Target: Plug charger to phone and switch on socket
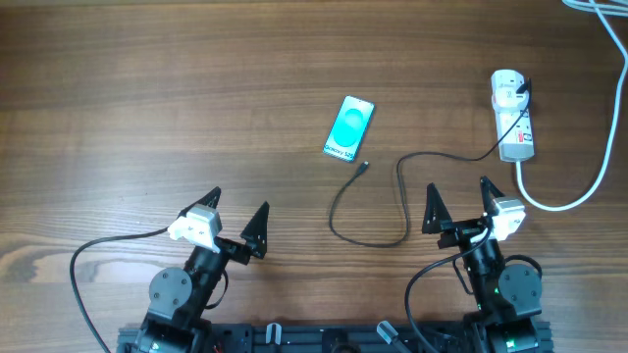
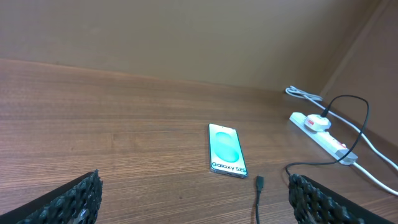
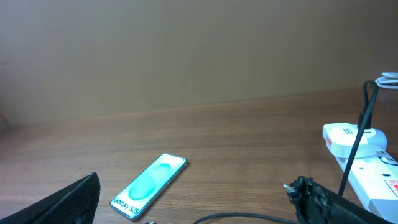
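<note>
From above, the left gripper (image 1: 238, 201) has its jaws spread wide and holds nothing. The right gripper (image 1: 457, 184) is spread wide too, and it holds nothing. The phone (image 1: 349, 127) lies flat on the table (image 1: 147, 98), out ahead of both pairs of jaws and between them. The charger (image 1: 402, 186) loops just ahead of the right jaws, a bit to their left. Its small plug (image 1: 364, 167) lies near the phone's white end but does not touch it. The socket (image 1: 514, 127) lies ahead of the right jaws, off to their right. In the left wrist view, the phone sits ahead between the open jaws, and the small plug lies closer in, near the right finger (image 2: 317, 199). In the right wrist view, the phone lies ahead near the left finger (image 3: 68, 202), and the socket sits past the right finger.
</note>
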Tool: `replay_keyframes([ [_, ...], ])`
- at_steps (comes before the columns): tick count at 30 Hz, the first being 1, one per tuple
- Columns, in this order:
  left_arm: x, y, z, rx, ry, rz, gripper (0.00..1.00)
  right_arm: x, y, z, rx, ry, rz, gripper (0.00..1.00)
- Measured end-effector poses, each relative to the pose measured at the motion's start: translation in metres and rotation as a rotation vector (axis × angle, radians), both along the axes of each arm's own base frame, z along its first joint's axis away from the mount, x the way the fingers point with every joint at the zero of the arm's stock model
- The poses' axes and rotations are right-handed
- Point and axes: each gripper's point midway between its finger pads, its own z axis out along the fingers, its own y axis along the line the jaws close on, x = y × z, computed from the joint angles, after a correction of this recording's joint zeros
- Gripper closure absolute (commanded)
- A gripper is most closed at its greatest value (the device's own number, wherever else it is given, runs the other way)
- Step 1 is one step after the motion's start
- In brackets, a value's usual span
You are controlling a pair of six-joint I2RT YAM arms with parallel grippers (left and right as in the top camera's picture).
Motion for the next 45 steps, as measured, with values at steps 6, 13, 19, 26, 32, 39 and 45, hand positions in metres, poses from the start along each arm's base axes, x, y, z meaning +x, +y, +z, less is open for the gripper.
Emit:
replay_keyframes([
  [6, 0.000, 0.000, 0.000, 0.000, 0.000, 0.000, 0.00, 0.000, 0.000, 0.000, 0.000, 0.000, 0.000, 0.00],
  [13, 0.000, 0.000, 0.000, 0.000, 0.000, 0.000, 0.00, 0.000, 0.000, 0.000, 0.000, 0.000, 0.000, 0.00],
  [19, 0.000, 0.000, 0.000, 0.000, 0.000, 0.000, 0.00, 0.000, 0.000, 0.000, 0.000, 0.000, 0.000, 0.00],
  [26, 0.000, 0.000, 0.000, 0.000, 0.000, 0.000, 0.00, 0.000, 0.000, 0.000, 0.000, 0.000, 0.000, 0.00],
  [32, 0.000, -0.001, 0.020, -0.026, -0.081, -0.002, 0.00, 0.000, 0.000, 0.000, 0.000, 0.000, 0.000, 0.00],
  [39, -0.021, 0.001, 0.070, -0.058, -0.031, -0.031, 0.00, 0.000, 0.000, 0.000, 0.000, 0.000, 0.000, 0.00],
  [45, -0.047, 0.014, 0.163, -0.011, 0.146, 0.000, 0.00, 0.000, 0.000, 0.000, 0.000, 0.001, 0.000, 0.00],
])
